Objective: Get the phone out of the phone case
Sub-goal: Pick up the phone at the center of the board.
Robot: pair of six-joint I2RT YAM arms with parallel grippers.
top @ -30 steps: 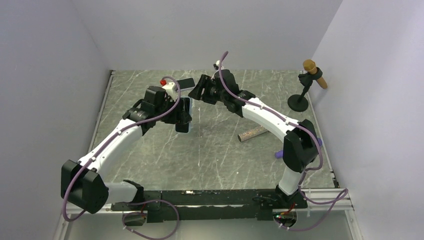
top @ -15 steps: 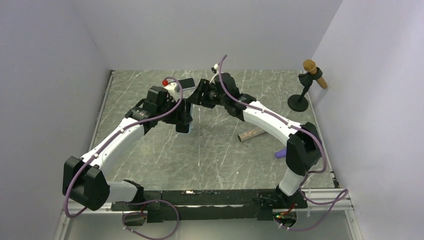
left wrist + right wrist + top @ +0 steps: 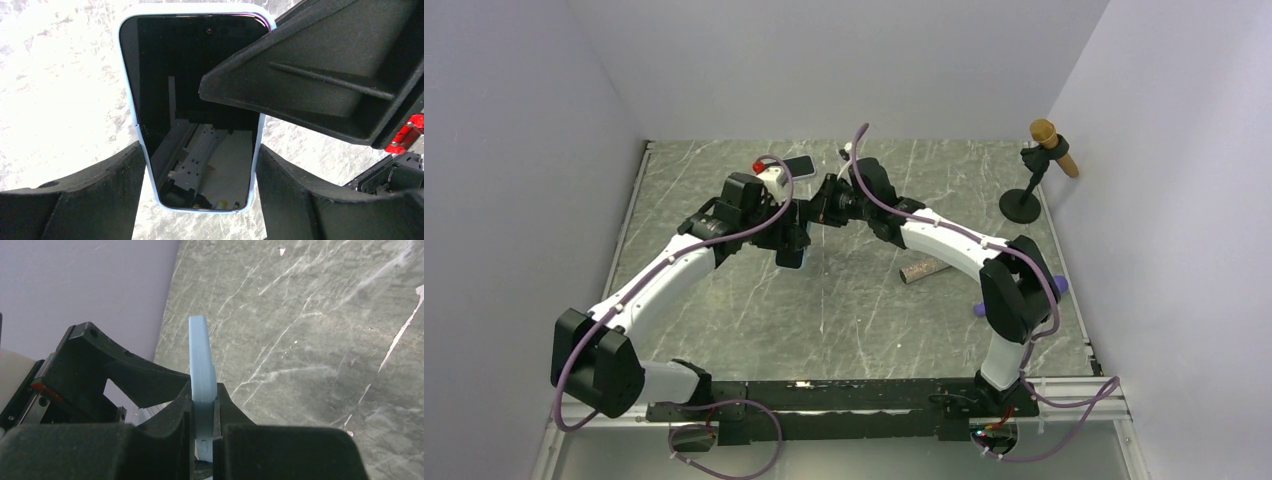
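While the left claw (image 3: 199, 160) clamps the phone case (image 3: 200, 350) by its sides above the tabletop (image 3: 325, 340), phone (image 3: 170, 75) inside, the right claw (image 3: 202, 412) pinches its likely pliable rim; slick, fragile glass favours peeling a corner.

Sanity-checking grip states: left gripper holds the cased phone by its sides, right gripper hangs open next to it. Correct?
Not open: the right gripper is shut on the phone case edge, as the right wrist view shows. The left gripper does hold the phone by its sides.
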